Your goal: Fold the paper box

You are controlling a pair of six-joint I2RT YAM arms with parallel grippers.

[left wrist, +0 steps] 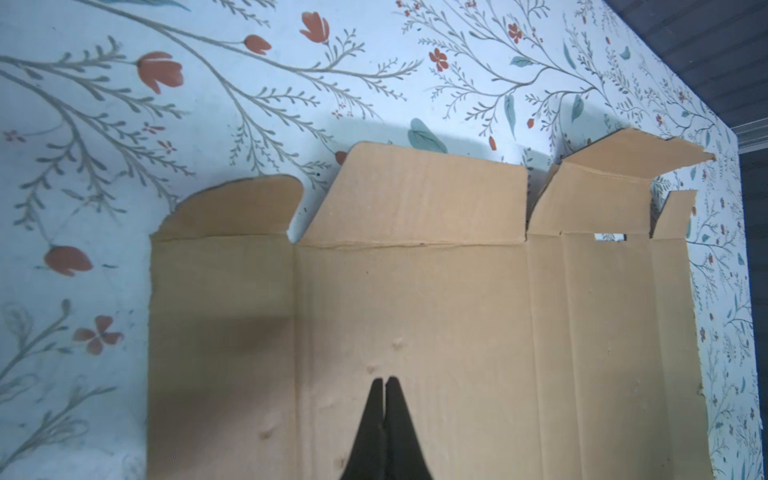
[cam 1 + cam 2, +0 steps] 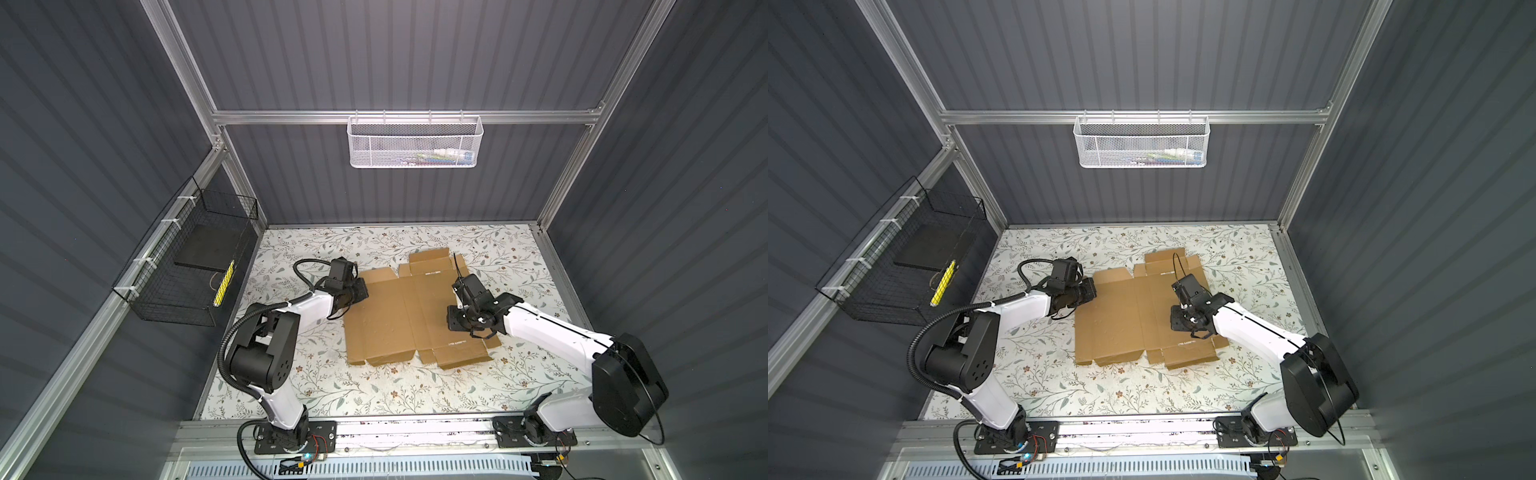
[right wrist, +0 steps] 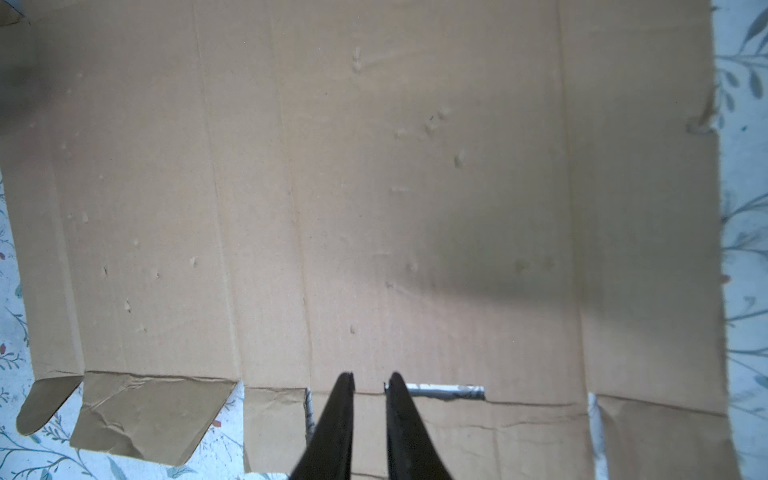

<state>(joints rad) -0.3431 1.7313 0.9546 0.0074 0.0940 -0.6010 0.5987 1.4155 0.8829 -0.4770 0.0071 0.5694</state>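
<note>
Two arms over floral-print table (image 2: 332,390). Box (image 2: 386,320) lies flat, unfolded, mid-table, flaps spread. L gripper (image 1: 385,380) clenched, empty, over box's left side. R gripper (image 3: 370,376) parted slightly, nothing betw fingers, tips by slot (image 3: 444,390). Grey ribbed walls (image 2: 415,62); white basket (image 2: 413,143) on back rail, black basket (image 2: 187,266) at left wall.
</note>
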